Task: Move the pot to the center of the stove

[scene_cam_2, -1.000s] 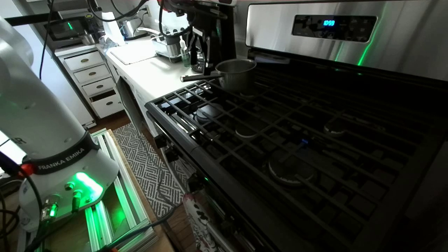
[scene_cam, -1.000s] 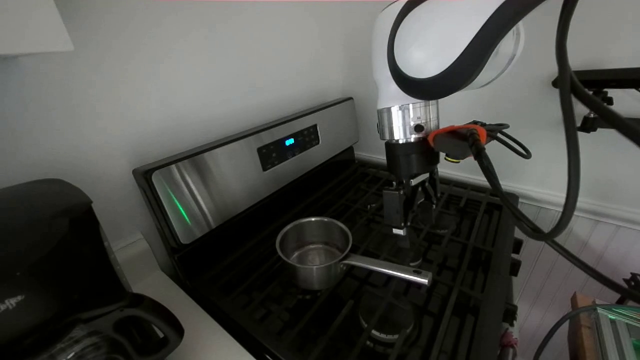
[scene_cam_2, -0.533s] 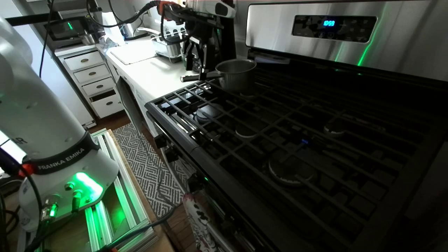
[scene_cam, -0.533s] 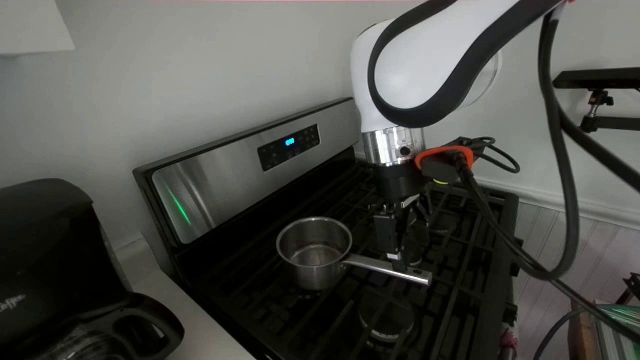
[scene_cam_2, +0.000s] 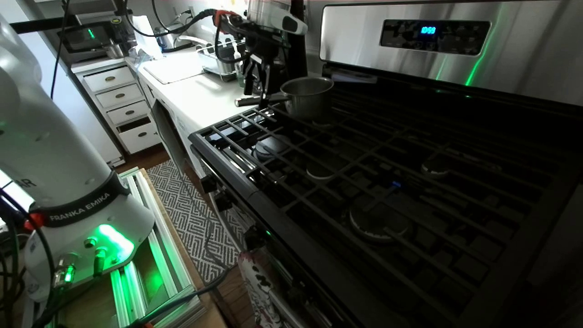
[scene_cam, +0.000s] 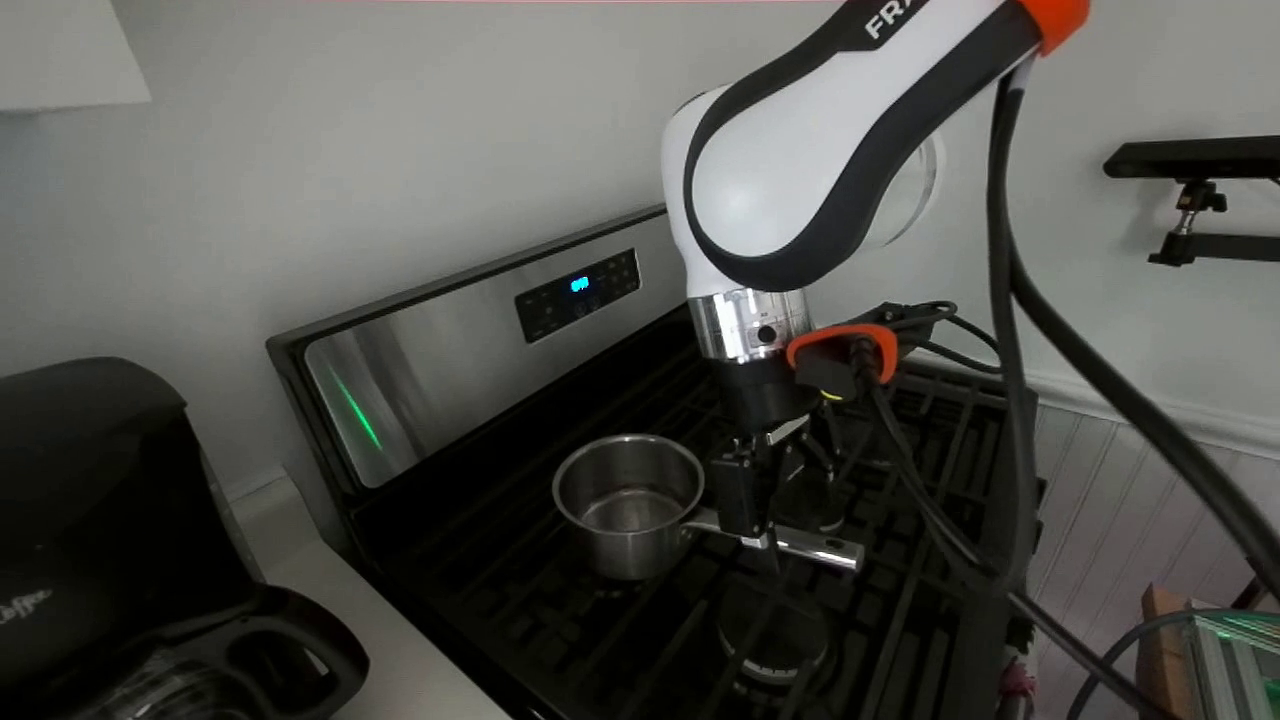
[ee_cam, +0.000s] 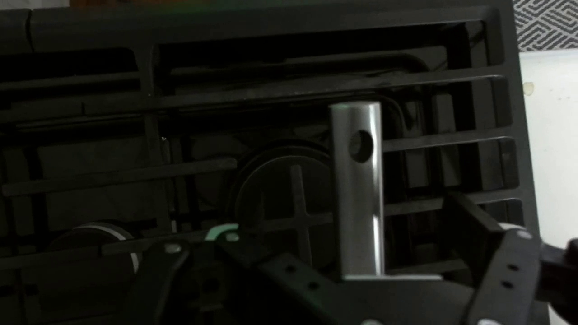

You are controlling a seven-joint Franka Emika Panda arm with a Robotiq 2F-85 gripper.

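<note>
The pot [scene_cam: 630, 552], a shiny steel saucepan, stands upright on the grates of the stove [scene_cam: 440, 370] at the back, near the counter end; it also shows in an exterior view [scene_cam_2: 306, 101]. Its long handle [scene_cam: 822, 550] points toward the stove's front. My gripper [scene_cam: 790, 528] is open and low over the handle, one finger [scene_cam: 738, 500] crossing in front of it. In the wrist view the handle [ee_cam: 359, 198] runs between the spread fingers of my gripper [ee_cam: 356, 243], with gaps visible on both sides. The pot's bowl is out of the wrist view.
A black coffee maker [scene_cam: 90, 500] stands on the white counter [scene_cam_2: 196, 100] beside the stove. The raised control panel [scene_cam_2: 435, 38] and the wall bound the stove's back. Cast-iron grates [scene_cam_2: 291, 200] run across the cooktop. A towel [scene_cam_2: 257, 287] hangs at the front.
My arm and gripper have come down and toward the pot, from above the grates to around the handle. The fingers stay open. The pot has not moved.
</note>
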